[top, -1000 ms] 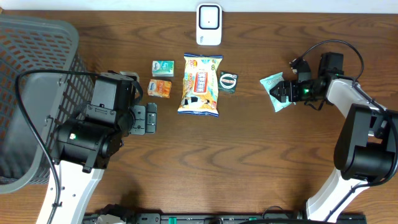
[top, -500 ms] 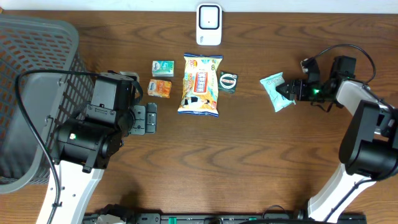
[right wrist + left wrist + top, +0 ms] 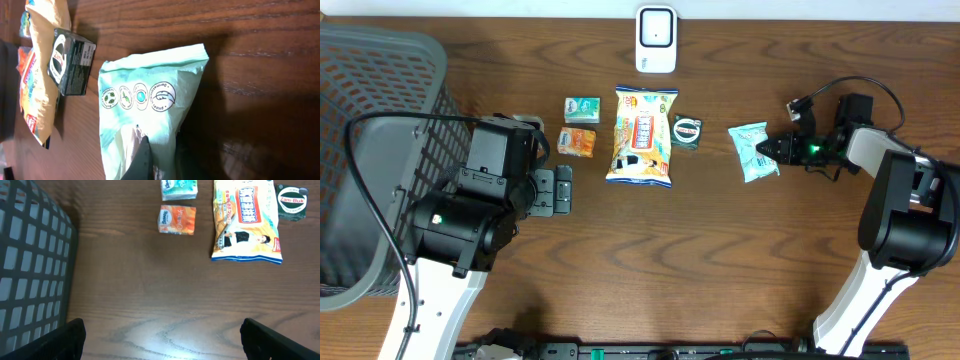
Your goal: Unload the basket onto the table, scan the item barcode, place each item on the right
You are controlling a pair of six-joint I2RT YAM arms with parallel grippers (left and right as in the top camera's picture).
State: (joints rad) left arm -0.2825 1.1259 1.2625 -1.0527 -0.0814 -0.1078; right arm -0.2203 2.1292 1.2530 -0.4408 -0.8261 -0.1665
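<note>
Right gripper [image 3: 782, 150] pressed together, pinching edge of green pouch [image 3: 752, 151]. Pouch lies flat on table [image 3: 720, 260], right of Zam-Buk box [image 3: 687, 131], well apart from scanner [image 3: 656, 40]. Left gripper [image 3: 551, 192] spread wide over wood beside basket [image 3: 370, 150].

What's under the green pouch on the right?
Only the table shows around the pouch, which lies on it. Its underside is covered, so any barcode there can't be seen. The right gripper is shut on its edge.
</note>
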